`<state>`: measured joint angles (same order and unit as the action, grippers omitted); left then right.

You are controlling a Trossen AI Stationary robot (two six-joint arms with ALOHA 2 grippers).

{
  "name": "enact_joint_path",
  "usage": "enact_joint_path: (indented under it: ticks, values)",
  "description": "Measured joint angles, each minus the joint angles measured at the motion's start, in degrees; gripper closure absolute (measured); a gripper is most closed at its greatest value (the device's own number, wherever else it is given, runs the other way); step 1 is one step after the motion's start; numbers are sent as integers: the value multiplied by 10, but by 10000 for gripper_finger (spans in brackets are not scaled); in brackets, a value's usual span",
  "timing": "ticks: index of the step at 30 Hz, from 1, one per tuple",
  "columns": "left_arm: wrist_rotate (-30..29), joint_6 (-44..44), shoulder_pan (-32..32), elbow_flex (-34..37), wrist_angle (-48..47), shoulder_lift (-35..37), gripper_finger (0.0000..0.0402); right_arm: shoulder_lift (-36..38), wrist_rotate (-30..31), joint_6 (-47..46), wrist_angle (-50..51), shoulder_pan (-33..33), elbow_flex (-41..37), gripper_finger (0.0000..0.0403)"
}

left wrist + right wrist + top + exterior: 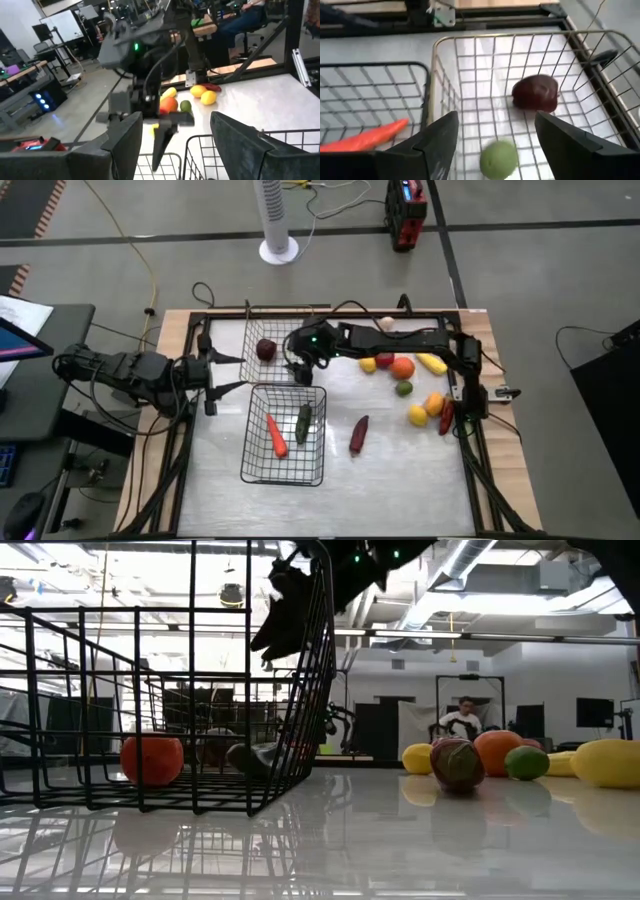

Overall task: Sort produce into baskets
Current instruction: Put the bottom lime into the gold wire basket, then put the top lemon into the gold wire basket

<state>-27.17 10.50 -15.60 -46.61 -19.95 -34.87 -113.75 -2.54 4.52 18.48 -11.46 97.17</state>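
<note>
The right tool (pixel 492 137) hung with fingers apart over the far basket (pixel 470 45), the green ball (pixel 498 159) directly beneath; light, hard and slick, best pinched across its middle. The left tool (pixel 225 373), fingers apart, waited beside.

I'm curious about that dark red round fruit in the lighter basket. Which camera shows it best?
The right wrist view: the dark red fruit is clear to see, lying on the lighter basket floor. The high view shows it small. In the low and left wrist views I cannot pick it out.
</note>
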Motion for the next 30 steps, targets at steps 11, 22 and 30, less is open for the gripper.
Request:
enact_joint_path:
  ticks: [11,22,30]
  values:
    - [-1,-23,0,0,-16,-1,178,97,119,-69,324,-19,-6,101]
    - [-5,-41,0,0,-30,-4,178,115,124,-147,315,-77,-231,101]
    - [-54,-37,0,0,-32,-13,178,114,149,-137,284,-96,-250,101]
